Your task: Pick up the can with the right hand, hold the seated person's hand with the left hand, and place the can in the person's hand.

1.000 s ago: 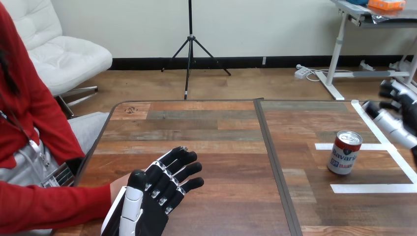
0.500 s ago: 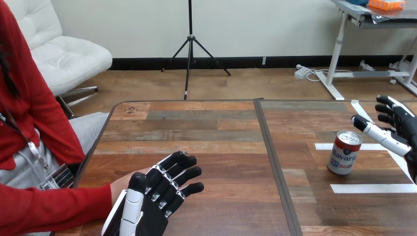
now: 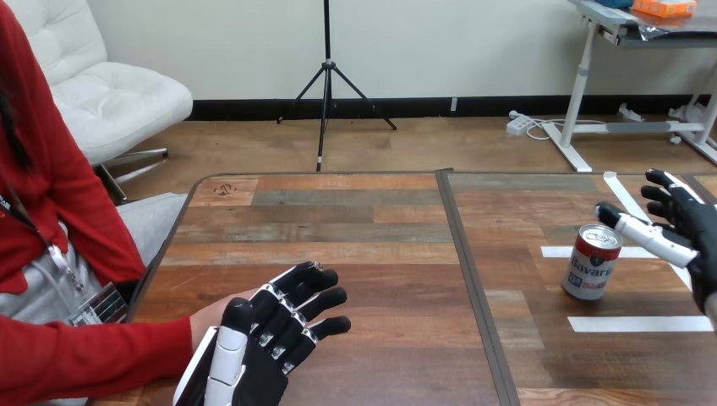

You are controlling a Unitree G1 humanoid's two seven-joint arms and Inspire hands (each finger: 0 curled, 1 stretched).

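Wood-plank tabletop [image 3: 380, 254] carries a red-and-white metal drink can [image 3: 592, 264], which stands upright between white tape lines [image 3: 643, 323] with its long axis vertical. Just right of the can, the robot's right hand [image 3: 695, 227] hovers with fingers spread and its thumb near the can's top, gripping nothing. Well left of the can, the left hand [image 3: 262, 338] lies with fingers spread over the person's hand [image 3: 205, 317], and no clasp shows. The right hand is far nearer and likely must close leftward round the can.

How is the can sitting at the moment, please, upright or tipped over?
Upright: the can stands on its base on the table, its silver top facing up and its sides vertical.
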